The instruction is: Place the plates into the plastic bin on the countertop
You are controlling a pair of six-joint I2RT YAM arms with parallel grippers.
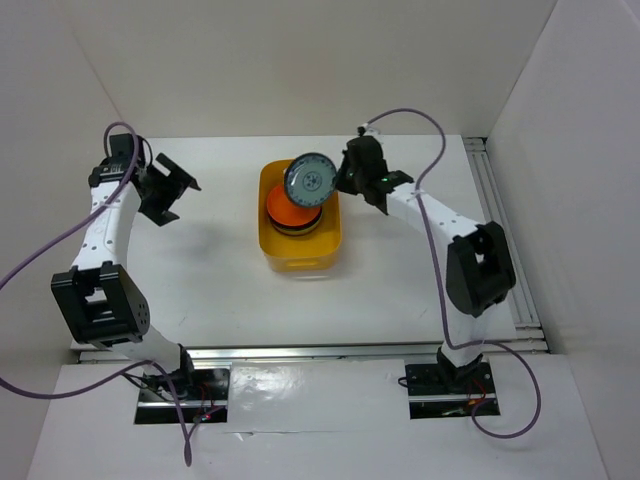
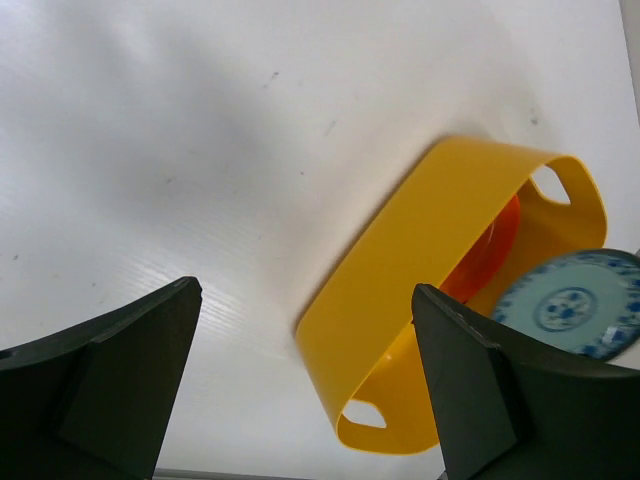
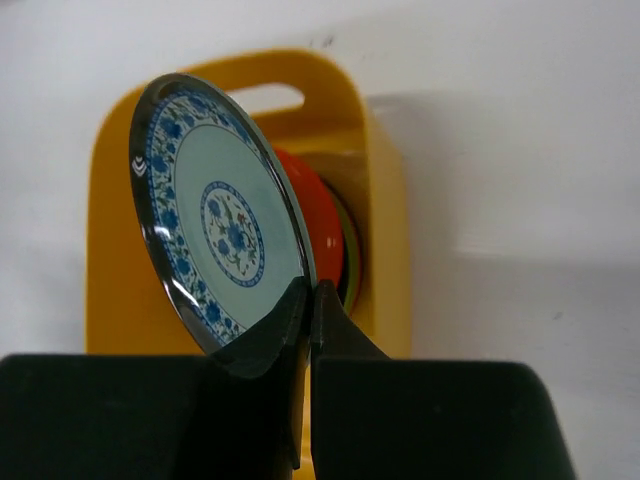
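Note:
The yellow-orange plastic bin [image 1: 300,250] stands mid-table on the white countertop [image 1: 220,280]. Inside it lies a stack of plates with an orange plate [image 1: 285,215] on top and dark and green rims below. My right gripper [image 1: 340,180] is shut on the rim of a pale blue patterned plate [image 1: 308,180] and holds it tilted above the bin's far end. In the right wrist view the plate [image 3: 225,215] stands on edge between the fingers [image 3: 290,320], with the orange plate [image 3: 320,235] behind. My left gripper [image 1: 175,190] is open and empty, left of the bin [image 2: 420,270].
A metal rail [image 1: 505,240] runs along the right edge of the countertop and another [image 1: 300,350] along the near edge. White walls enclose the back and sides. The patterned plate also shows in the left wrist view [image 2: 570,315].

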